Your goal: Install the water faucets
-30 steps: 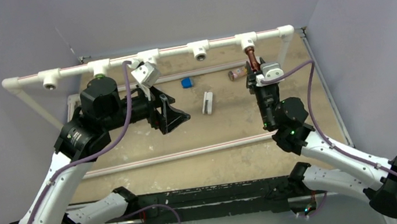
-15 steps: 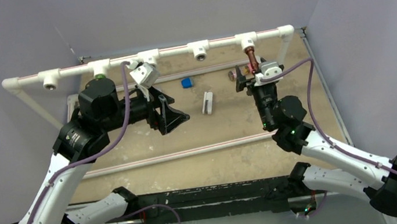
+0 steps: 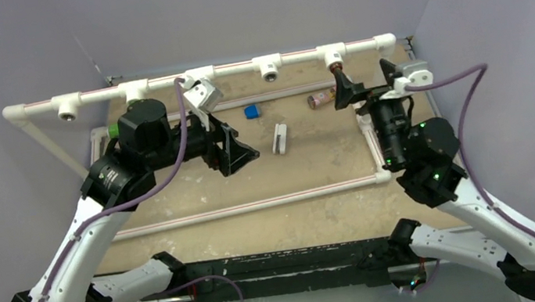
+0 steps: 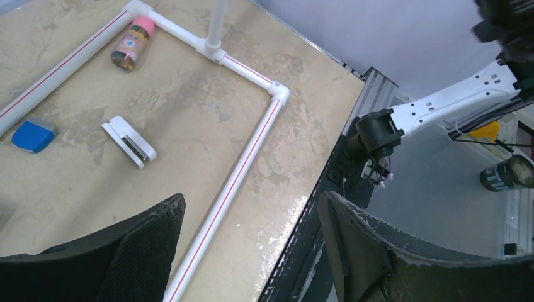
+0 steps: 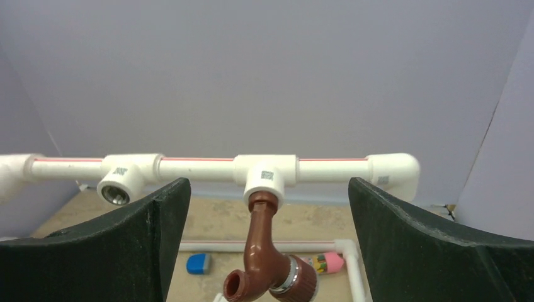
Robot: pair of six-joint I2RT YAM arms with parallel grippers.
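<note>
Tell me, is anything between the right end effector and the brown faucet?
Nothing. The right wrist view shows the faucet hanging from its tee in the open end effector's gap, with bare air to each finger.

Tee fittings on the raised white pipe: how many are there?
5 tee fittings on the pipe: far left, second, middle partly behind the left wrist camera, fourth, rightmost holding the brown faucet.

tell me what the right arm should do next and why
Probably draw the right gripper straight back a little. The brown faucet already hangs from the white pipe fitting on its own, and the gripper is open with its fingers wide on either side, touching nothing. Backing off should clear it without knocking it; how tight it sits cannot be told.
</note>
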